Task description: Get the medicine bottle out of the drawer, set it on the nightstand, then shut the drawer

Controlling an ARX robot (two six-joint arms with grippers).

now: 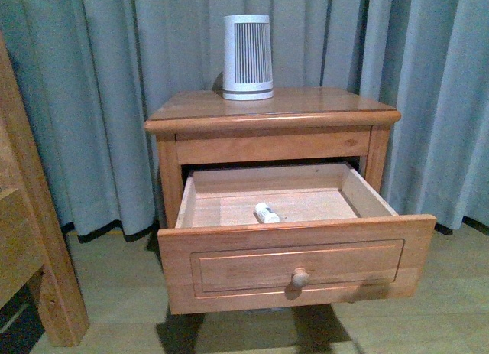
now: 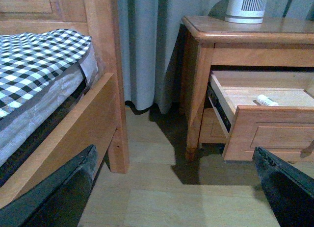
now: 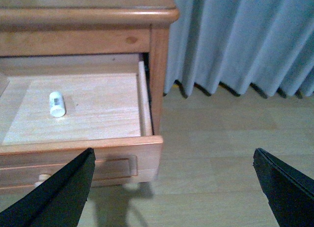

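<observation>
While the taller honey-brown wooden drawer (image 1: 229, 271) of the small honey-brown wooden nightstand (image 1: 306, 103) stands pulled well out, the tiny white cylindrical medicine bottle (image 1: 267, 212) lies on its side on the pale drawer floor, about midway from front to back, a bit L of mid-width. Left gripper (image 2: 174, 153): dark fingers (image 2: 59, 197) spread wide, nothing btwn them, down beside the wooden bed frame (image 2: 98, 114), well apart from drawer. Right gripper (image 3: 172, 152): jaws likewise wide, empty, near drawer's front R corner. Risks, as judged: bottle is round and lying flat, so a pad touching one side first would prob. roll it away; it sits behind front wall, so a finger reaching over could strike that wall's rim instead; it is v. small vs. jaw spread, so a shallow pinch may slip. Laid sideways on the glossy top it could roll off the rounded edge. Large white tapered slatted device (image 1: 247, 57) stands at top's back edge; a wide swing could knock it. Pushing drawer off-centre from its round wooden knob (image 1: 299, 277) may skew it. Hard to see: neither arm in front view; fingers cut by frame edges in wrist views; bottle label unreadable; knob half behind a finger in right wrist view.
</observation>
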